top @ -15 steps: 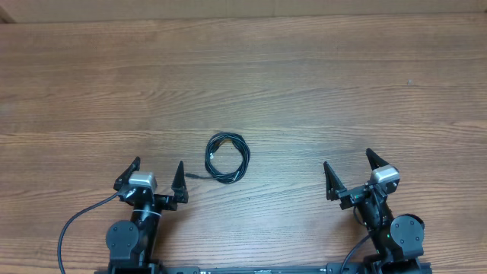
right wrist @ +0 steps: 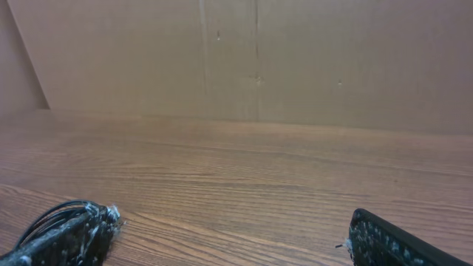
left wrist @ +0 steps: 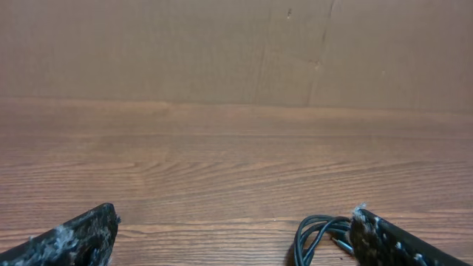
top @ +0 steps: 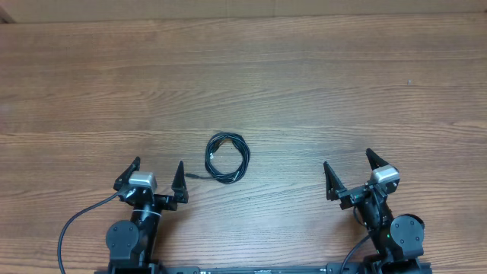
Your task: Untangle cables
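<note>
Nothing has moved in the half second between shots: both arms wait at the near edge of the wooden table, with the cables lying in one small tight coil between them.

Seen from above, the left gripper stands just left of the coil with its claw spread wide and empty. The right gripper, equally released, sits well to the coil's right. A short plug end trails from the coil toward the left claw. Bare wood runs beyond the coil to the table's far edge, so there is ample room to draw cords out.

From the left wrist, the coil shows just inside the right-hand finger. Beyond it, open board runs to a brown panel standing at the back.

From the right wrist, thin dark loops, probably the coil, peep beside the left-hand finger, and the wood beyond the coil is bare.

The likely trouble lies in the coil's small size. A claw closing over the whole bundle would probably clamp every strand together, and a pull would then tighten the snarl rather than free it. Two arms converging on so small a target could knock fingers. Reaching too low for such thin cord risks scraping the tips on the wood.
</note>
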